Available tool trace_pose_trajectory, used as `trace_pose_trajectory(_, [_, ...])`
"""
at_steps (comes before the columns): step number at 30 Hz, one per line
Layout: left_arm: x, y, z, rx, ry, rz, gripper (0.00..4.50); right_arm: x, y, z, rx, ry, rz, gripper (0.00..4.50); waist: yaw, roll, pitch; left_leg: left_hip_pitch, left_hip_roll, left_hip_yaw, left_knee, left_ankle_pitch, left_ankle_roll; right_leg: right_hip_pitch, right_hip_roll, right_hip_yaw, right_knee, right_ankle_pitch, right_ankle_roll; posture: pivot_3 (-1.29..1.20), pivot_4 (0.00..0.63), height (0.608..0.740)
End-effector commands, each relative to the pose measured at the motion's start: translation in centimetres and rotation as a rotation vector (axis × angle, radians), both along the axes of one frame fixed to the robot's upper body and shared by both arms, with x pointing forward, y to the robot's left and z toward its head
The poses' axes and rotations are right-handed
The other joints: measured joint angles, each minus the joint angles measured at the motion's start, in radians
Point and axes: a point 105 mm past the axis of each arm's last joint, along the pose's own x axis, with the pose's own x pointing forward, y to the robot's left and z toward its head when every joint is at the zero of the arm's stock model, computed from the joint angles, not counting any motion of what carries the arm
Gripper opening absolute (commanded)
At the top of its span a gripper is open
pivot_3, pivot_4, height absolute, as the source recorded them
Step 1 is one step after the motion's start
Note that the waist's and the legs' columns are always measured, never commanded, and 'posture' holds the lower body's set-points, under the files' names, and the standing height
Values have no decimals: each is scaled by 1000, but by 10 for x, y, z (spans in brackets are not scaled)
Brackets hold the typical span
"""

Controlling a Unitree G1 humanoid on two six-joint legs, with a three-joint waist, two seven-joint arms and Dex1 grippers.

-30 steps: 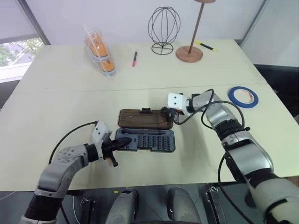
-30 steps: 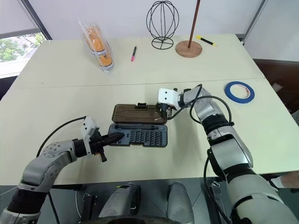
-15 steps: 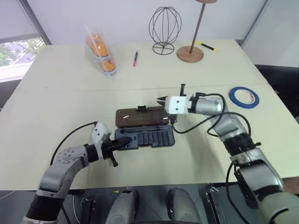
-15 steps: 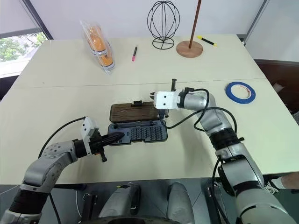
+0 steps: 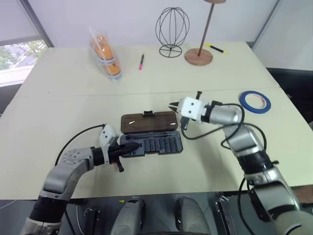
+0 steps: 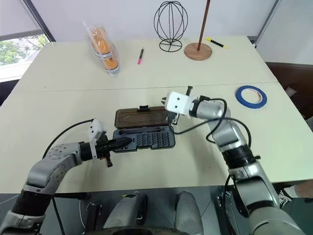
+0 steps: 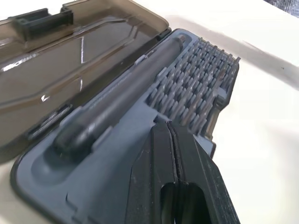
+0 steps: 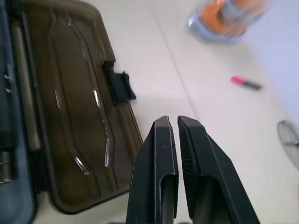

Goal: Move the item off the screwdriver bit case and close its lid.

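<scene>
Tape cleared, lid not yet shut.

The roll of blue tape (image 5: 255,101) lay on the tabletop (image 5: 63,98) far to the right, well apart from the screwdriver bit case (image 5: 152,145), so that half looked done. The lid (image 5: 148,122) lay open flat behind the grey tray. The left hand (image 5: 126,151), fingers together and empty, rested at the tray's left end; the right hand (image 5: 175,107), closed on nothing, hovered by the lid's right end. Closing remained.

Far across my table (image 5: 58,112) I see a bag of oranges (image 5: 104,54), a pink marker (image 5: 141,61) (lying flat), a wire ornament (image 5: 171,30) and a wooden stand (image 5: 199,55).
</scene>
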Motion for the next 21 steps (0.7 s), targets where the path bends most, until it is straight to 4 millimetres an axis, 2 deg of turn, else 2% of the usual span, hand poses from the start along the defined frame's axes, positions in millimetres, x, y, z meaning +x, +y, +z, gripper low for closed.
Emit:
trace_pose_trajectory(1, [-3,1,-7,17,27,13,0,10,8,9,-14,163,80,237,-2,0,0,0,0,0,0,0,0,0,0,0,0,0,0,0,150,740])
trace_pose_trajectory(7, [-12,-1,-12,-3,35,60,0,27,9,-6,-132,400,95,237,0,0,0,0,0,0,0,0,0,0,0,0,-1,0,0,0,150,740])
trace_pose_trajectory(14, [-20,0,-15,-18,36,115,0,32,13,-22,-256,406,115,237,-2,0,0,0,0,0,-1,0,0,-1,0,0,-1,0,0,0,150,740])
trace_pose_trajectory(17, [-23,0,-15,-20,37,129,0,35,16,-23,-257,395,106,1055,-3,0,0,0,0,0,-1,0,0,-1,0,0,-1,0,0,0,150,740])
trace_pose_trajectory(21, [-25,0,-13,-19,37,138,0,38,19,-9,-260,328,124,3128,-4,1,0,0,0,0,-1,0,0,-1,0,0,-1,0,0,0,150,740])
